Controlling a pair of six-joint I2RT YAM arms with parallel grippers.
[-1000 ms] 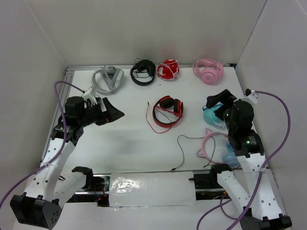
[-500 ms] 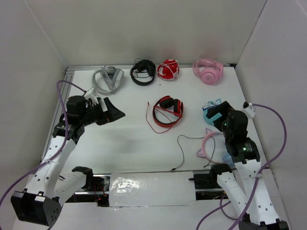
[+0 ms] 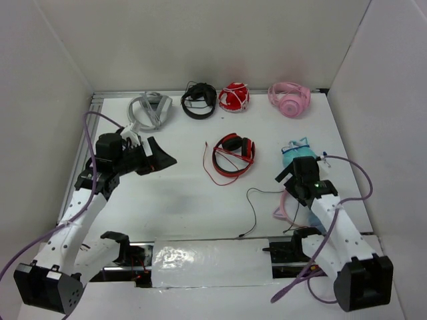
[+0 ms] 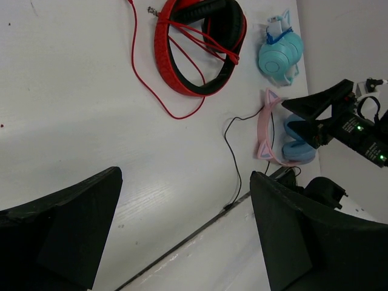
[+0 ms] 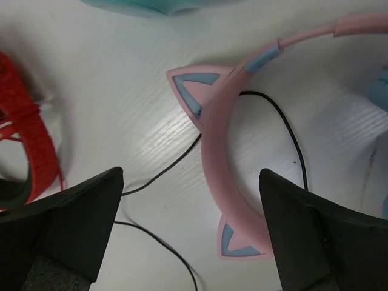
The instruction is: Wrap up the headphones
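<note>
The headphones lie on the table at the right front: a pink headband with two cat ears (image 3: pixel 283 203) (image 5: pixel 221 139) and a light blue ear cup (image 4: pixel 298 150). Their thin black cable (image 3: pixel 253 208) (image 4: pixel 234 159) trails left toward the table's front edge. My right gripper (image 3: pixel 289 183) (image 5: pixel 191 176) is open and hovers low over the headband, with one finger on each side of the lower cat ear and touching nothing. My left gripper (image 3: pixel 163 155) (image 4: pixel 185 176) is open and empty above the left of the table, far from the headphones.
Red-and-black headphones with a red cable (image 3: pixel 233 155) (image 4: pixel 200 48) lie mid-table. A teal pair (image 3: pixel 297 155) (image 4: pixel 279 56) lies just behind the cat-ear pair. Along the back stand grey (image 3: pixel 148 110), black (image 3: pixel 199 100), red-white (image 3: pixel 233 97) and all-pink (image 3: pixel 289 99) headphones.
My right arm has dropped and swung its open gripper from above the teal pair down over the pink cat-ear headband. The left gripper has barely moved.
</note>
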